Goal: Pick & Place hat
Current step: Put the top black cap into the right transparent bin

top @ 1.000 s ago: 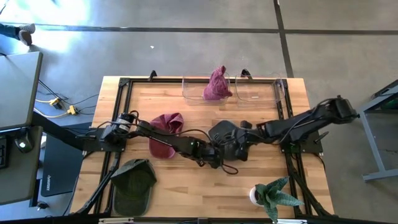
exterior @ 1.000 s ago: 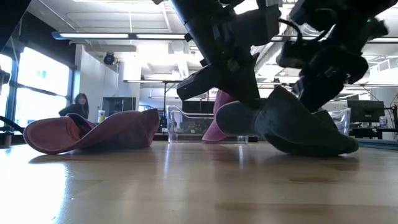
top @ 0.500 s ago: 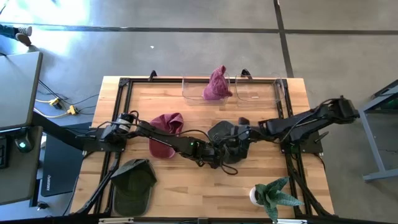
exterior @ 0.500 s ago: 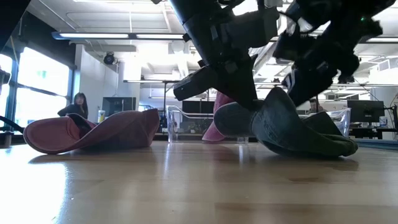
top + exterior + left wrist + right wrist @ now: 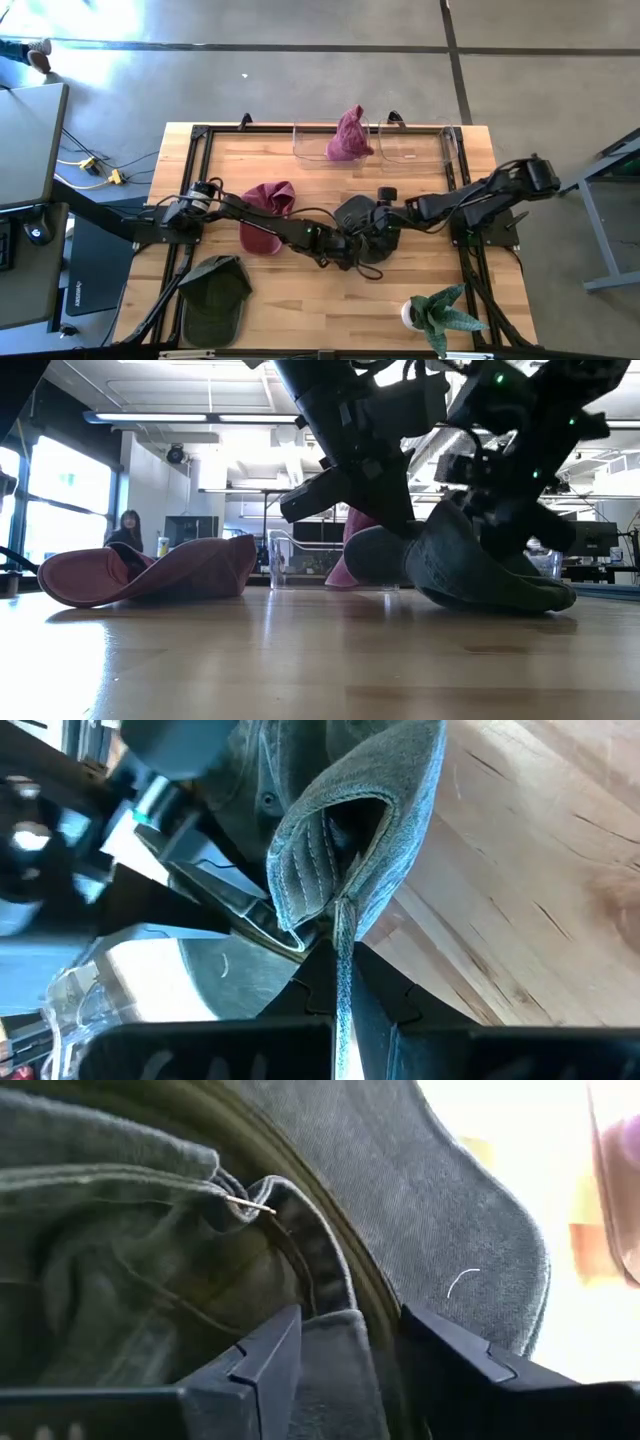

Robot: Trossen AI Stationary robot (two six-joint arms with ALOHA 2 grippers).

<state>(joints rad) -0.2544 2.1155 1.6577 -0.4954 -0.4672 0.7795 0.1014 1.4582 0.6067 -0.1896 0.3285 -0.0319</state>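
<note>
Grey hat: centre of the high view, on the bench, between both arms; in the low view it sits right of centre, crown sagging.
Handling: judged light, soft cloth that folds and droops; the stitched brim is stiffer. Best hold looks like the brim edge or the sweatband seam, pinched through a fold.
Left gripper: fingers shut tight on the hat's crown edge, a thin fold clamped between them.
Left arm pose: stretched low from the left edge across the bench to centre.
Right gripper: fingers parted narrowly astride the hat's inner rim; no firm pinch shows.
Right arm pose: reaches in from the right edge, wrist angled down at the hat.
Other hats: maroon hat left of centre; green hat lower left; pink hat in the clear bin at top.
</note>
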